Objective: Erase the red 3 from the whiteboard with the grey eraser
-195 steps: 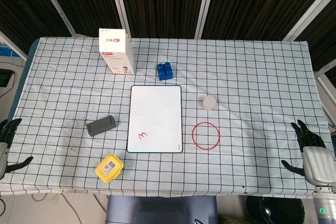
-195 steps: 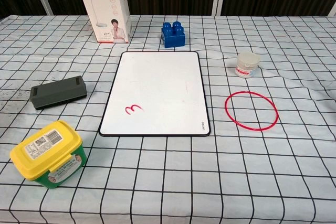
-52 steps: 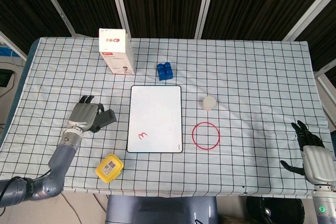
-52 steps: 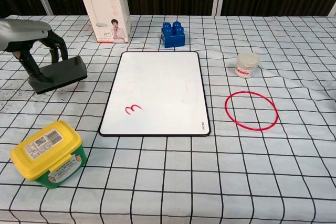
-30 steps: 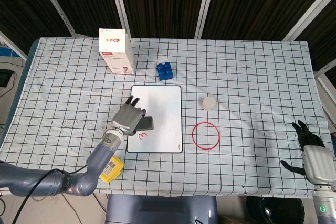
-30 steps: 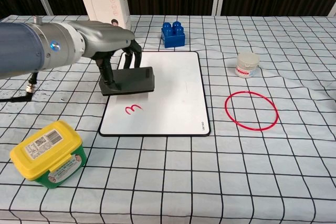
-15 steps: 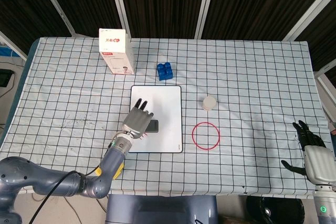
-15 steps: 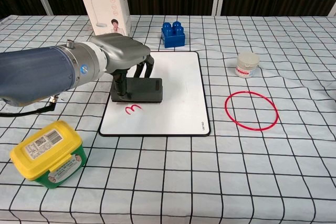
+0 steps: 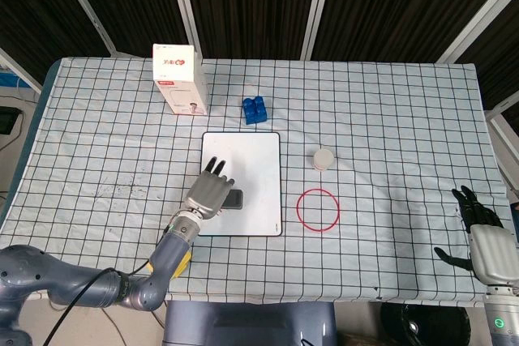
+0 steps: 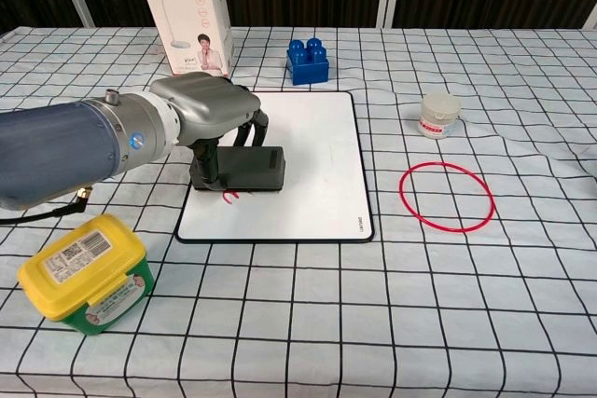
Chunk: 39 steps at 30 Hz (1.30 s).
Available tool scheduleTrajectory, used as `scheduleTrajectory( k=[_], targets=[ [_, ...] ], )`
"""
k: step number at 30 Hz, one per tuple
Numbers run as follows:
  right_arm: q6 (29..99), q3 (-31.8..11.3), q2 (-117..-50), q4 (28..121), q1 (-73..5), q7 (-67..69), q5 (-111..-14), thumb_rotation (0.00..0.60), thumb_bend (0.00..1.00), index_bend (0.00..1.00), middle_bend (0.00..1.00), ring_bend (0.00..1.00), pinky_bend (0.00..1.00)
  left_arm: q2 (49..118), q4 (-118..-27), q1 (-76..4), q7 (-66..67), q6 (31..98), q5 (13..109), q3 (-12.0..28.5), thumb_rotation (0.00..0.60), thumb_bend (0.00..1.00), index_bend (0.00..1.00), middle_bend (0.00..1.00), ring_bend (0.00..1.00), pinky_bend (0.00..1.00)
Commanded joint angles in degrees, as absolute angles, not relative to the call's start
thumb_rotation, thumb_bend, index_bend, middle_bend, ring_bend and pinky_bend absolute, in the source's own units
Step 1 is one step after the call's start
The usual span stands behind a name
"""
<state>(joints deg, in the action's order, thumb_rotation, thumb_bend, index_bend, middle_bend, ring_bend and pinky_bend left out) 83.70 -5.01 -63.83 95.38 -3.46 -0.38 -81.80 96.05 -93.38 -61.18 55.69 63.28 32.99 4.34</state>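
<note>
Left hand (image 10: 210, 109) carried grey eraser (image 10: 244, 168) from cloth onto whiteboard (image 10: 317, 165); eraser now covers most of red 3 (image 10: 227, 195).

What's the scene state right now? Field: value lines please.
left hand: holds the grey eraser down on the whiteboard
red 3: mostly covered by the eraser, only a bit shows at its near edge
right hand: idle at the table's right edge, fingers apart, holding nothing
nearby: yellow-lidded tub, red ring, blue block, small white jar
</note>
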Motion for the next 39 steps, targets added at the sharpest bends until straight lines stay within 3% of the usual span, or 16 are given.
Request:
scheduleTrajectory(
  k=[1, 19, 39],
  targets=[
    [83.7, -5.0, -63.8, 95.4, -3.5, -0.4, -81.8, 0.6, 0.06, 0.0, 0.05, 0.18, 0.2, 95.4, -95.0, -60.7, 55.9, 63.9, 33.6, 3.6, 0.6, 0.24, 0.38, 0.47, 0.05, 0.06],
    [83.6, -5.0, -63.9, 95.5, -3.5, -0.6, -81.7, 0.6, 0.06, 0.0, 0.05, 0.18, 0.2, 96.1, -99.8, -60.1, 59.1, 68.6, 33.8, 2.9, 0.6, 0.24, 0.39, 0.47, 0.05, 0.06],
    [83.3, -4.9, -63.8, 95.6, -3.5, -0.4, -81.6, 0.6, 0.06, 0.0, 0.05, 0.18, 0.2, 100.4, -82.4, -60.5, 53.7, 61.1, 34.3, 6.7, 0.6, 0.24, 0.39, 0.47, 0.05, 0.06]
  ],
)
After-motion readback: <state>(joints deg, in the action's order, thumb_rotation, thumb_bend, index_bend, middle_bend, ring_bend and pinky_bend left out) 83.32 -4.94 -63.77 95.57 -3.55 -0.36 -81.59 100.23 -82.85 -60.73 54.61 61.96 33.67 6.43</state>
